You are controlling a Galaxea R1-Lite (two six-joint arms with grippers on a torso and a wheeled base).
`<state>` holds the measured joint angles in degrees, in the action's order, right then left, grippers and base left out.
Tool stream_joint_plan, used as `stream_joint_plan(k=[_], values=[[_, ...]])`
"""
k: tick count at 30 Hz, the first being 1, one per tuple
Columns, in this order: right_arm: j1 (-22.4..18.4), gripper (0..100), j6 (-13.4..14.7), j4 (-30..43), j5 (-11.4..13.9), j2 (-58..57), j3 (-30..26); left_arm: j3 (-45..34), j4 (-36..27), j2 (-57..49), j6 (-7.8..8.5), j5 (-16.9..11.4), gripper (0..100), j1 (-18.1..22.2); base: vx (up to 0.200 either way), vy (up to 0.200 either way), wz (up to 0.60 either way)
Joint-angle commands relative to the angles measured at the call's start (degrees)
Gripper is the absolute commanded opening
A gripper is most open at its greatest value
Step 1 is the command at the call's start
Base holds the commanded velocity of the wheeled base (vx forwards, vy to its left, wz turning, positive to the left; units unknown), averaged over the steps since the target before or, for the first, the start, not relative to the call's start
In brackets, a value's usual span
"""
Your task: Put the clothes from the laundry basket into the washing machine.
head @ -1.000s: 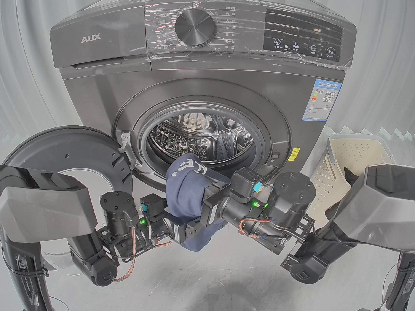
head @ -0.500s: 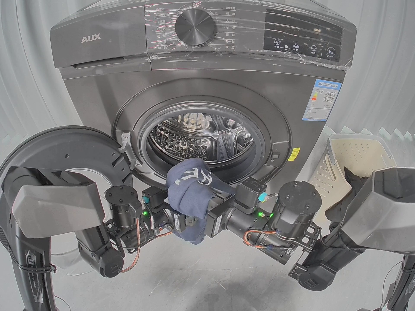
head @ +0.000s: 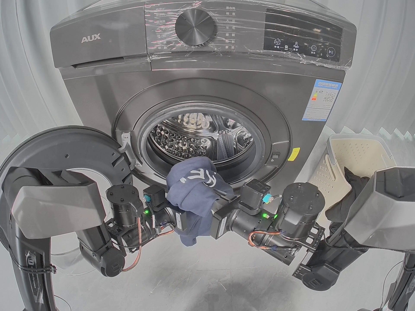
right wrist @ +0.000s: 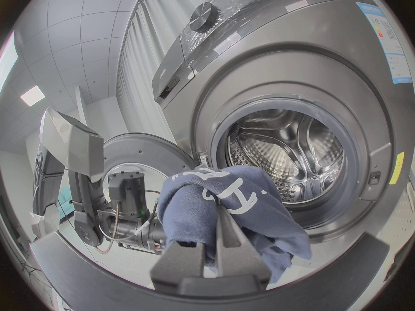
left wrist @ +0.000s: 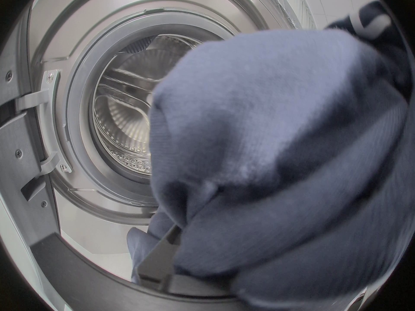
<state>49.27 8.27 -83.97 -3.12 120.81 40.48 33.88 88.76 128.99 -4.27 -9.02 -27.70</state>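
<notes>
At the mouth of the washing machine (head: pixel 108 96), a navy garment (head: pixel 192 195) hangs bunched between the two arms, level with the lower rim of the opening and just outside the drum (head: pixel 196 137). White printed characters (head: pixel 201 177) run across the top of the cloth; they are too crumpled to read. A brand logo (head: pixel 90 37) sits on the drawer panel at the machine's upper left, small print rings the dial (head: pixel 195 26), and white icons line the dark display panel (head: pixel 302 39). A blue-and-white label (head: pixel 322 100) is stuck to the front on the right, with a small yellow sticker (head: pixel 294 153) lower down beside the opening.

The right gripper (right wrist: pixel 207 238) comes in low from the right, forearm nearly level, its fingers (right wrist: pixel 233 242) drawn close with a fold of the garment pinched between them. The left gripper (head: pixel 180 222) comes in from the left beneath the cloth, which drapes over it; whether it grips cannot be told. The round door (head: pixel 65 152) stands swung open to the left. The laundry basket (head: pixel 359 150) stands to the right of the machine with dark clothes (head: pixel 355 180) in it.
</notes>
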Motion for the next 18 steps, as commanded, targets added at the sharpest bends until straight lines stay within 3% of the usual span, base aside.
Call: stream_joint_plan(k=[1, 8, 17, 18], values=[[-1.9, 0, 0.7, 0.1, -0.1, -0.8, -3.5, 0.0, 0.2, -1.8, -0.39, 0.1, 0, 0.5, 0.000, 0.000, 0.00], [-4.6, 0, 0.9, 0.3, -1.9, -0.2, -8.8, -0.7, 0.2, -4.9, -0.66, 0.8, 0, 0.7, 0.000, 0.000, 0.00], [-4.0, 0, 0.9, 0.3, -2.0, -0.1, -8.3, -2.1, 0.1, -7.8, -1.36, 0.8, 0, 0.3, 0.000, 0.000, 0.00], [-3.7, 100, 1.0, 0.3, -2.0, -0.2, -8.4, -2.8, 0.1, -9.1, -1.36, 0.8, 0, 0.2, 0.000, 0.000, 0.00]])
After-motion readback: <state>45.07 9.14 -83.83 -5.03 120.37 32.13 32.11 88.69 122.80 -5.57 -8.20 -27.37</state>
